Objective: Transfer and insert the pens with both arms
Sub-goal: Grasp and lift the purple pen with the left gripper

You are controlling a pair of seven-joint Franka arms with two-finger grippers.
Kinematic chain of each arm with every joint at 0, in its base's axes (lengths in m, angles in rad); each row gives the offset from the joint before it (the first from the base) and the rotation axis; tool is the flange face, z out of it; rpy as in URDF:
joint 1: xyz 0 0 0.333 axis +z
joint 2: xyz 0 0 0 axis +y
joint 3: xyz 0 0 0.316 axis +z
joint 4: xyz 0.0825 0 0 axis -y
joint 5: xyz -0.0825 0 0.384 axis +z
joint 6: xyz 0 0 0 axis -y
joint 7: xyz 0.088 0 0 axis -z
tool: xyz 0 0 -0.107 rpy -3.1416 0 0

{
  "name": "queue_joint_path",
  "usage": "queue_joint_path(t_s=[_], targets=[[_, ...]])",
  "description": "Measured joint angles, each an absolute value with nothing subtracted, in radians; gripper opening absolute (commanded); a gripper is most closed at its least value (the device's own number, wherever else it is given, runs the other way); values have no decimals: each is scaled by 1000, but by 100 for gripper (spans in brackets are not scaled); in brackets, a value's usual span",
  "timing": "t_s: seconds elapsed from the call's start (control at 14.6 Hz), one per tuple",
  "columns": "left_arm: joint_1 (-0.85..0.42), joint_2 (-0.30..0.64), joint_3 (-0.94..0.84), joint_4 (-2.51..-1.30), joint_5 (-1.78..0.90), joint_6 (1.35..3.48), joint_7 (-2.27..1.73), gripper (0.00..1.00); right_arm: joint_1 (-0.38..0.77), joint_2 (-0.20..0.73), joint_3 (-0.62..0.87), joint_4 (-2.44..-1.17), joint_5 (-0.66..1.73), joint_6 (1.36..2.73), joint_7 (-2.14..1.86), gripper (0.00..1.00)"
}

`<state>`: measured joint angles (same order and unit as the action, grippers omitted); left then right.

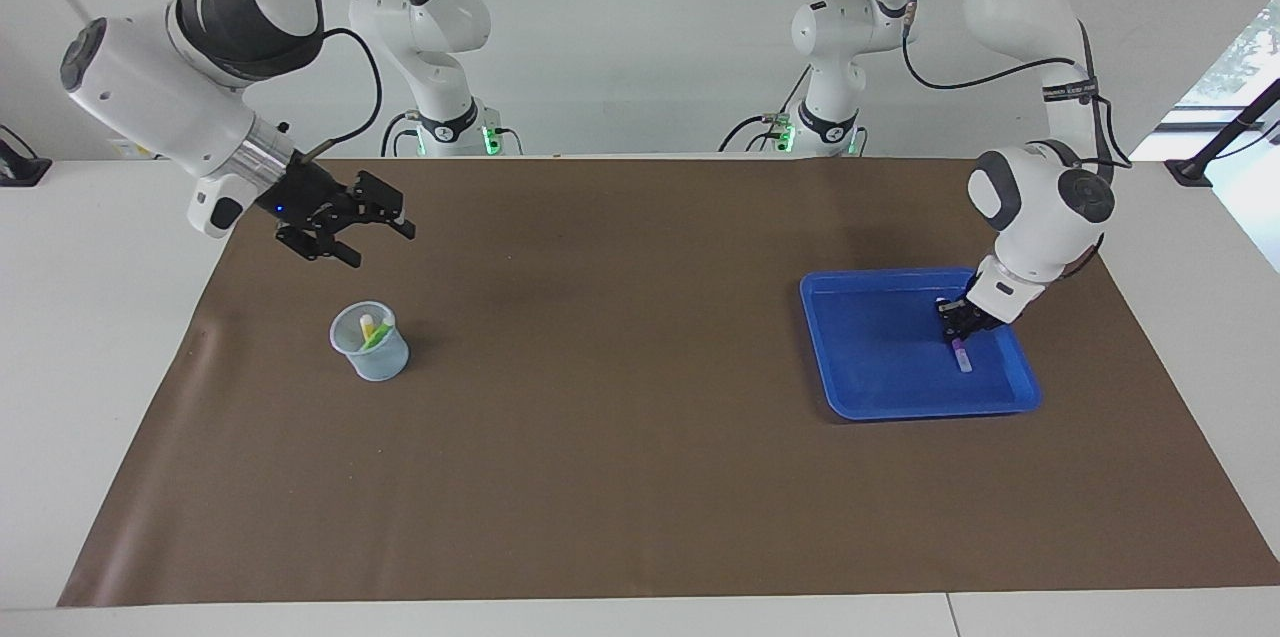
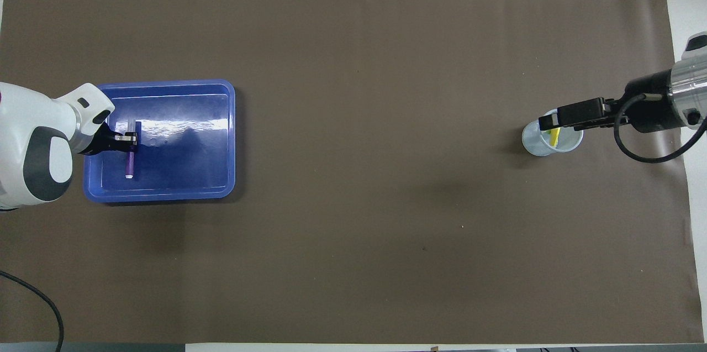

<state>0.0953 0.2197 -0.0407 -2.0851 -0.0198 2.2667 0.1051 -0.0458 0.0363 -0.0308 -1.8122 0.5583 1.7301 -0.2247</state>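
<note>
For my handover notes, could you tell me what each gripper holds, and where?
The left gripper is shut on the purple pen around its middle, in the blue tray. The right gripper holds nothing.

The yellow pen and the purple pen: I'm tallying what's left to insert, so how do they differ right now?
The yellow pen stands steeply in the clear cup beside the green pen; the purple pen lies flat in the blue tray. The yellow pen is free, with the right gripper open above; the left gripper is shut on the purple pen. Both are slim markers.
</note>
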Motion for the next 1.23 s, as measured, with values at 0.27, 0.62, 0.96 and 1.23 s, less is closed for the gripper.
queue_joint_path(t_s=[0.27, 0.62, 0.96, 1.23], targets=[[-8, 173, -47, -1934, -28, 2000, -90, 0, 47, 35, -19, -1809, 676, 1763, 28, 100], [-126, 164, -49, -1793, -165, 1873, -430, 0, 107, 35, -18, -1811, 740, 1825, 185, 100], [-292, 173, -52, -1733, -347, 1969, -986, 0, 157, 31, -18, -1856, 851, 1936, 227, 100], [-455, 204, -54, -1733, -407, 2196, -1418, 0, 191, 11, -18, -1923, 976, 2064, 227, 100]])
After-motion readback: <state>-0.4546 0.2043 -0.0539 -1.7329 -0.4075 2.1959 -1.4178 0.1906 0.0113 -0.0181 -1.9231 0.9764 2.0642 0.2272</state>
